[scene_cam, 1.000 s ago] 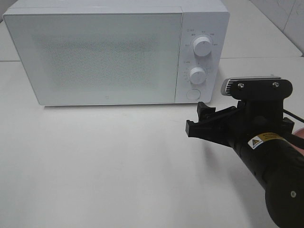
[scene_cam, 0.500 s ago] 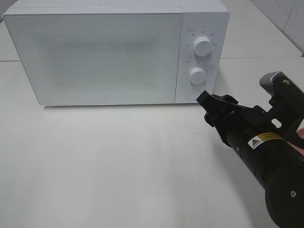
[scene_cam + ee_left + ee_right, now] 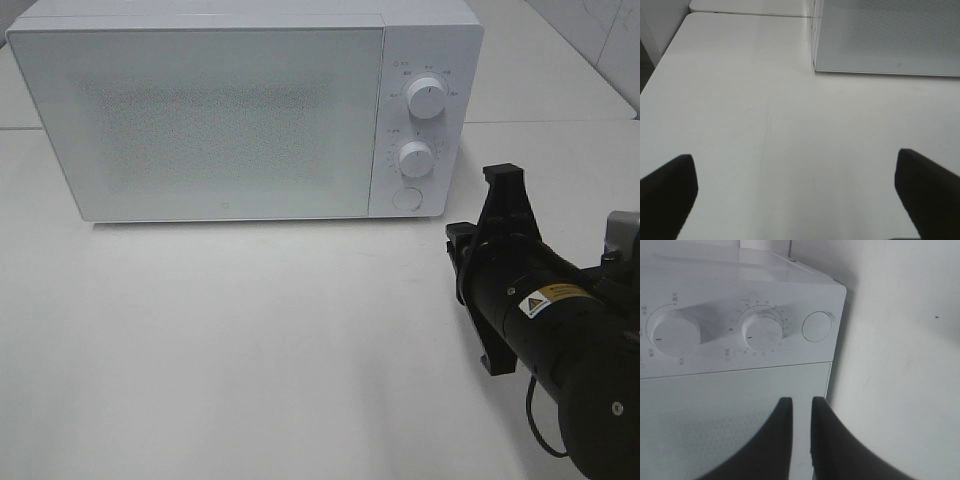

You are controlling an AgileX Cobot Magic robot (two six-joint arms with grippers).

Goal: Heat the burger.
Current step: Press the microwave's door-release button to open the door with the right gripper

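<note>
The burger is out of view in every frame. The white microwave [image 3: 200, 110] stands at the back of the table with its door closed. It also shows in the left wrist view [image 3: 890, 35] and the right wrist view [image 3: 715, 390]. My right gripper [image 3: 455, 238] is rolled on its side and points at the microwave's control panel, a short way from the round button [image 3: 406, 198]. In the right wrist view its fingers [image 3: 801, 402] stand almost together with nothing between them. My left gripper [image 3: 800, 195] is open and empty above the table.
Two white knobs [image 3: 427, 97] [image 3: 415, 157] sit above the round button [image 3: 816, 326] on the panel. The white table [image 3: 250, 340] stretches in front of the microwave. The table's left edge [image 3: 655, 65] shows in the left wrist view.
My right gripper swung up towards the microwave's round button, then rolled about a quarter turn and drew back a little to the right. The door stayed closed.
</note>
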